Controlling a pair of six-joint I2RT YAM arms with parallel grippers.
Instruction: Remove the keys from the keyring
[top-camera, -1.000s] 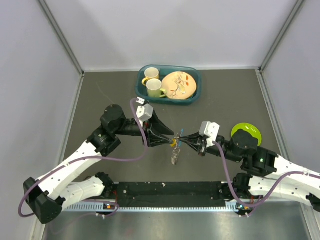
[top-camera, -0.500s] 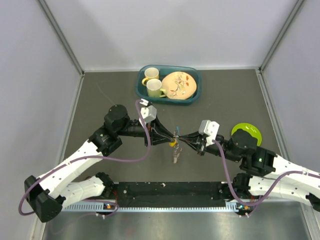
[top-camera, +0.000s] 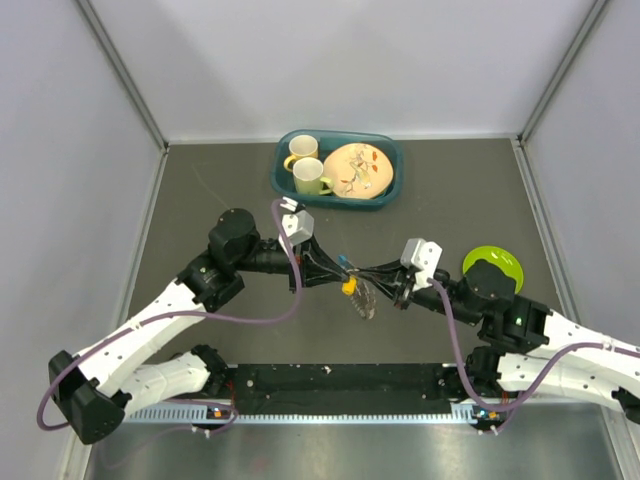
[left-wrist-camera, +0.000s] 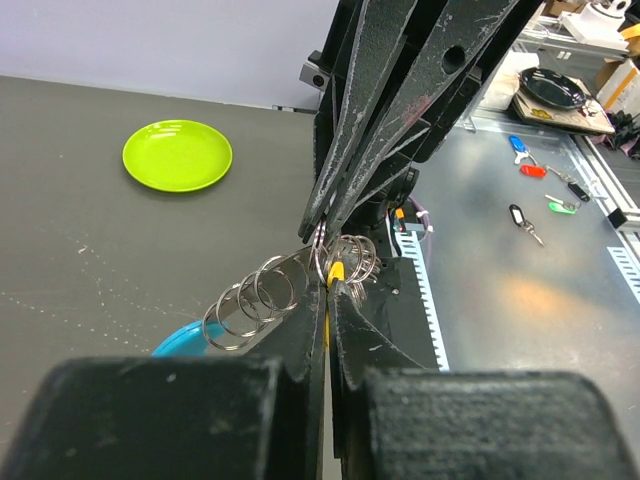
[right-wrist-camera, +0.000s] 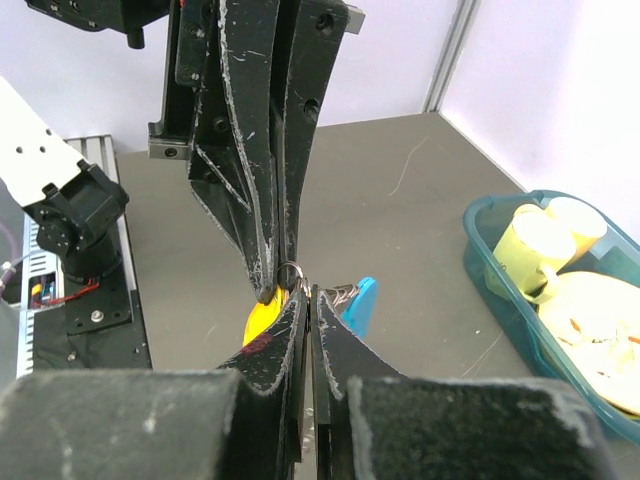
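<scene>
At the near edge of the dark grey table (top-camera: 200, 200), a black base rail (top-camera: 340, 380) runs between the two white arms. Both arms reach inward, so their tips meet just above the middle of the table.

The left tool (top-camera: 338, 268) has its fingers pressed together. It pinches the small bunch of thin silvery metal keys (top-camera: 360, 298) at the orange-yellow head, which shows as a sliver between the finger pads in the left wrist view. The right tool (top-camera: 378, 276), coming from the right, is also pressed together. It nips the tiny thin silvery wire keyring (right-wrist-camera: 291, 272), which sits right where the two sets of tips touch.

The keys hang off the table between the two tools. The teal-blue head lies on the far side and a silvery wire coil dangles toward the near side.

Further right, a round lime-green plate (top-camera: 497, 256) lies flat on the table, partly hidden by the right arm.

At the far edge stands a teal plastic tub (top-camera: 283, 180). It holds two pale yellow mugs (top-camera: 311, 177) on the left and a peach patterned plate (top-camera: 357, 170) on the right.
</scene>
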